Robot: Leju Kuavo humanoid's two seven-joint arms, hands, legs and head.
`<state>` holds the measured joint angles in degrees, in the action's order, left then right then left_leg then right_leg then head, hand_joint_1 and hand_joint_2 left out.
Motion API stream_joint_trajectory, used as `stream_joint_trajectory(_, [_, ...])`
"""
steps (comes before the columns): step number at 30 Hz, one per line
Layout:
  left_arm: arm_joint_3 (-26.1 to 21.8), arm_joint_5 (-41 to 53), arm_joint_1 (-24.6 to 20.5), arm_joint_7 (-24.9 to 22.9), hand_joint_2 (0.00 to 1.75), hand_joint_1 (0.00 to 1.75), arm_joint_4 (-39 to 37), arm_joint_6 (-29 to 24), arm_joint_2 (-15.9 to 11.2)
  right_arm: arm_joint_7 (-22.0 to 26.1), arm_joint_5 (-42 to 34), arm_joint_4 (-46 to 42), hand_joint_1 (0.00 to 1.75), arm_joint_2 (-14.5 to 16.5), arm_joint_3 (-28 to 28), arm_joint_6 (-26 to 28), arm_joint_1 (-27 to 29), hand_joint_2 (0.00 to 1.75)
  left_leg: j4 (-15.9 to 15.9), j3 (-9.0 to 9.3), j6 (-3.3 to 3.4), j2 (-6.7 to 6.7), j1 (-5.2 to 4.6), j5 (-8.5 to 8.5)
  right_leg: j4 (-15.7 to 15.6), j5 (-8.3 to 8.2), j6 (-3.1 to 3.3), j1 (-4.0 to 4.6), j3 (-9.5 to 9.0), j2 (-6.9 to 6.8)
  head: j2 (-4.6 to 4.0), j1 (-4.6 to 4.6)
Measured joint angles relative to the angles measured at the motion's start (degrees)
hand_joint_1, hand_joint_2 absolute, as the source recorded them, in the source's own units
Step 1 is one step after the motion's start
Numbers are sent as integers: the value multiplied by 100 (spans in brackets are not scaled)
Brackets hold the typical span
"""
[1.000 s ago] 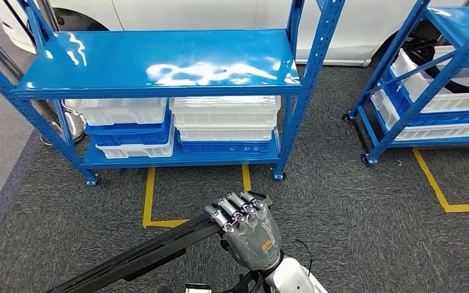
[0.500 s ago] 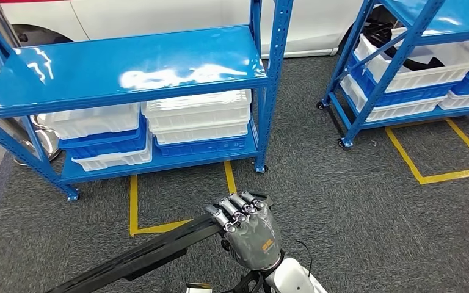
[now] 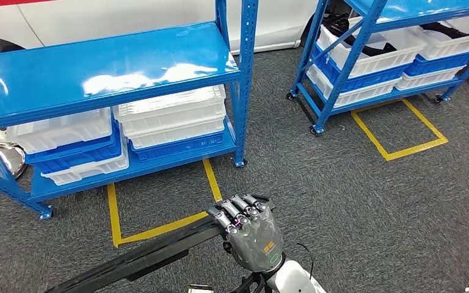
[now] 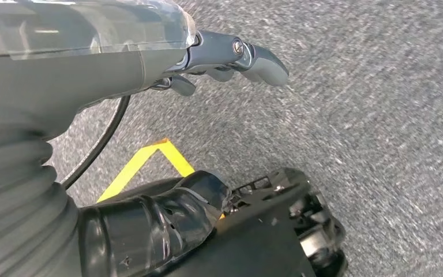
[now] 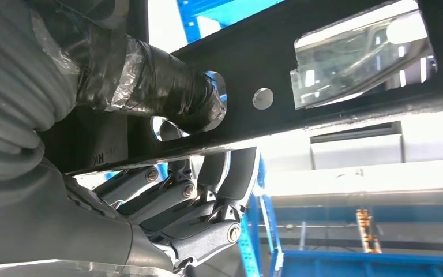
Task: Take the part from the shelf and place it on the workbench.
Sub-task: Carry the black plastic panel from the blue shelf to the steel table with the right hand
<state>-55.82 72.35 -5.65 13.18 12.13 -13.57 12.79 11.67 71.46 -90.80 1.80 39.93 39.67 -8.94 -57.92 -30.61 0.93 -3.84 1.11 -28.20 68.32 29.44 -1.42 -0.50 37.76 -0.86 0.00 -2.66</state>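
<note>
Right hand (image 3: 253,235) fingers wrapped over end of long black part (image 3: 159,250), carried low, level for transport; shelf (image 3: 98,67) at 11 o'clock. Left hand (image 4: 231,57): open, empty.

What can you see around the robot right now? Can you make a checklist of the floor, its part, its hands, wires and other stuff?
Surface: grey carpet floor with yellow tape lines.
Job's things: long black part, held at one end by the right hand; workbench nothing seen.
Clutter: nothing seen.
Hands: right hand grips the part; left hand holds nothing, fingers extended.
Cables: thin black cable by the left wrist.
Surroundings: two blue shelves holding white and blue bins; white car behind.
</note>
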Motion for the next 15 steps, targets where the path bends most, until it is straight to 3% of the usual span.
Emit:
stream_joint_trajectory(2, [0, 0, -5, 0, 175, 0, 0, 1, 0, 0, -3, -3, 175, -2, 0, 0, -3, 175, -18, 10, -42, -97, -25, -27, -698, -217, 62, 63, -354, -238, 0, 0])
stream_joint_trajectory(3, [0, 0, -6, 0, 175, 0, 0, 1, 0, 0, -5, -4, 175, -2, 0, 0, -3, 175, -22, 13, -66, -146, -38, -36, -854, -235, 91, 95, -417, -304, 0, 0])
stream_joint_trajectory(6, [0, 0, -21, 0, 175, 0, 0, 1, -1, 1, -13, -12, 175, -5, -2, 0, 6, 175, -25, 27, -141, -256, -45, -67, -921, -254, 176, 105, -391, -168, 0, 2])
stream_joint_trajectory(8, [1, 1, -30, 2, 175, 0, 0, 1, -3, 9, -13, -23, 175, -4, -4, 0, 11, 175, -269, -74, -185, -34, -25, -267, -962, -293, 251, 68, -391, -51, 0, 4])
stream_joint_trajectory(10, [2, 1, -19, 2, 175, 0, 0, 2, -5, 25, -10, -29, 175, -2, -4, 0, 20, 175, -946, -384, -206, 251, -14, -635, -971, -313, 299, 60, -384, 71, 0, 5])
stream_joint_trajectory(12, [1, 1, 3, -1, 175, 0, 0, 2, -8, 33, -3, -29, 175, -1, -6, 0, 40, 175, -1584, -691, -216, 324, -13, -826, -959, -318, 313, 72, -375, 218, -1, 5])
stream_joint_trajectory(13, [1, 1, 11, -2, 175, 0, 0, 1, -10, 33, 4, -29, 175, -1, -8, 0, 50, 175, -1647, -733, -215, 333, -13, -763, -949, -319, 314, 77, -374, 299, -1, 5])
stream_joint_trajectory(15, [0, 0, 11, -1, 175, 0, 0, 0, -17, 34, 18, -30, 175, -1, -10, 0, 63, 175, -1093, -502, -193, 406, -10, -350, -916, -314, 307, 75, -374, 460, 0, 6])
